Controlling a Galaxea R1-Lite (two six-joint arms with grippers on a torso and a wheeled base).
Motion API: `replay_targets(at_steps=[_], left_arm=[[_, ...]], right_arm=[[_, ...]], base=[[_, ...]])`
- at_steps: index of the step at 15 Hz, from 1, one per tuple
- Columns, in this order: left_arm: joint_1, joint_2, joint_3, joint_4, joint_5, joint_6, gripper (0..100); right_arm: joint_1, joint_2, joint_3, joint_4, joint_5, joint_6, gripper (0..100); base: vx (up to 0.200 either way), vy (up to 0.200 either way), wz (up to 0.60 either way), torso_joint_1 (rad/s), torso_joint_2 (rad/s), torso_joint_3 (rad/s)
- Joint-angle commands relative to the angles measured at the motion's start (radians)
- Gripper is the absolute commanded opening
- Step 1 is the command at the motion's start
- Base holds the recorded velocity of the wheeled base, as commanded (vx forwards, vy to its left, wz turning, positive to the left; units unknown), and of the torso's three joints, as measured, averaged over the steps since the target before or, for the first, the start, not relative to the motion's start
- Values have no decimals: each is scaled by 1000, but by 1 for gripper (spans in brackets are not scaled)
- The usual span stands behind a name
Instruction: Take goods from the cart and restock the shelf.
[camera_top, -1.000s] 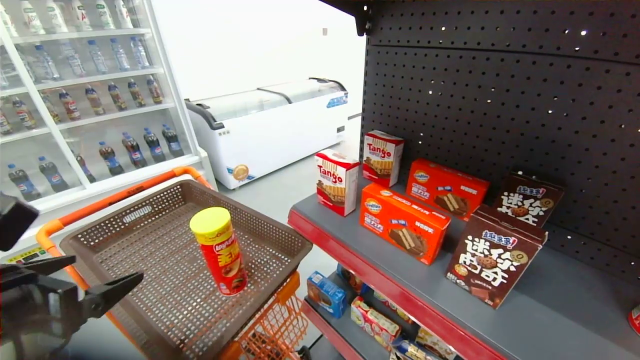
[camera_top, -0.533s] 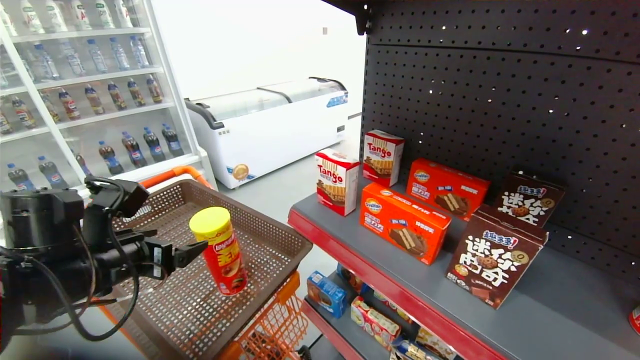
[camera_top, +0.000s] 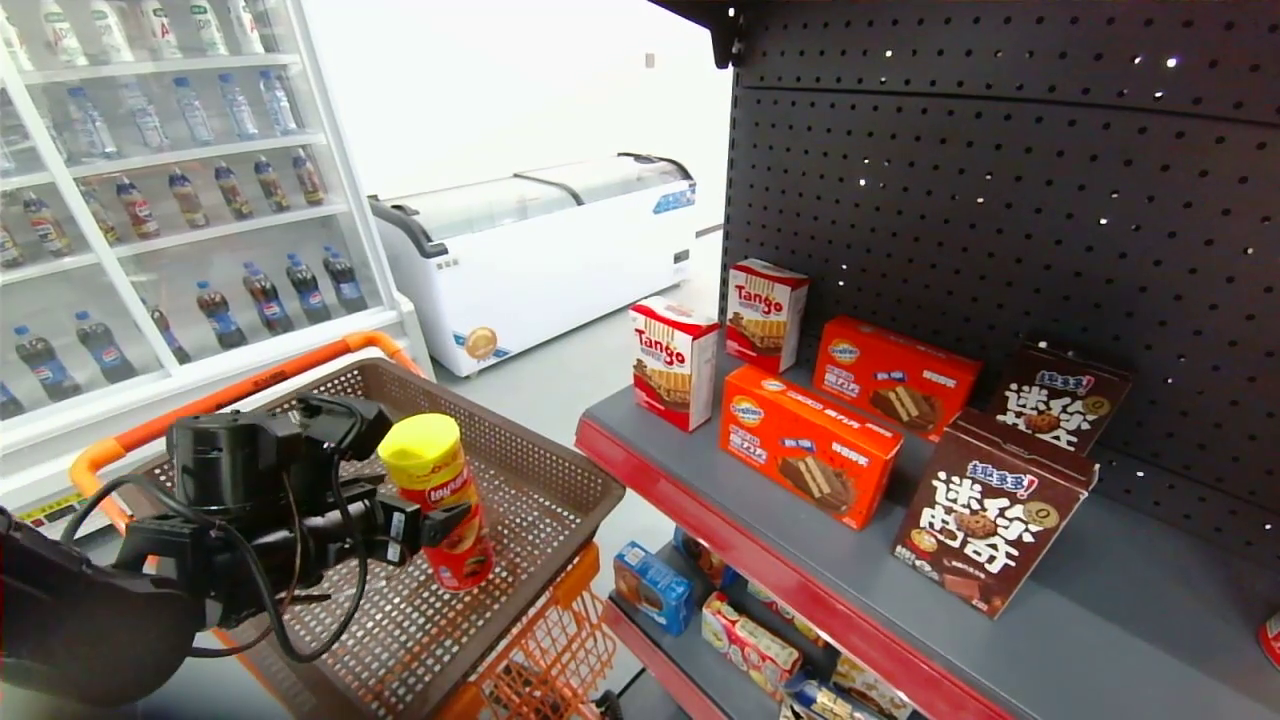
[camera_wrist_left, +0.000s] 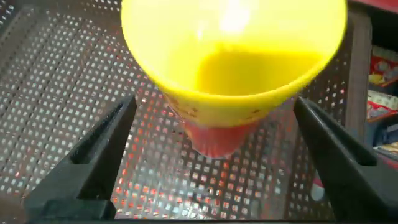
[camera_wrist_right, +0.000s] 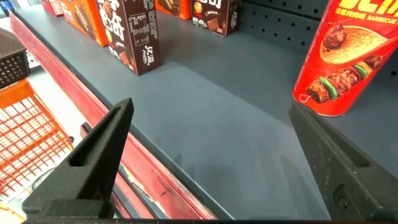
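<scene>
Since the left gripper sits open around the can, I'd grab mid-body; looks light, stiff, slick, tippy.

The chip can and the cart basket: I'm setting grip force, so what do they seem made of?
Chip can: probably a cardboard tube with a glossy printed wrap; its yellow lid looks like smooth plastic. Basket: likely matte brown moulded plastic, given its even holes and thick rim.

Matte black left arm with a round wrist housing, looping black cables, and wedge-shaped fingers.
</scene>
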Motion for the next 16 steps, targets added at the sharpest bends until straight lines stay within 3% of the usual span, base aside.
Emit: replay_targets(at_steps=[1,4,9,10,16], left_arm=[[-3,65,2,-52,1,1,100],[-9,150,19,-210,4,1,100],[-21,187,19,-227,36,1,100],[-21,195,22,-233,44,-1,0],[-23,195,5,-224,45,-4,0]], right_arm=[[0,0,0,0,0,0,100],[0,0,0,0,0,-1,100],[0,0,0,0,0,-1,100],[0,0,0,0,0,0,100],[0,0,0,0,0,-1,100]], base=[[0,0,0,0,0,0],[0,0,0,0,0,0],[0,0,0,0,0,0],[0,0,0,0,0,0],[0,0,0,0,0,0]])
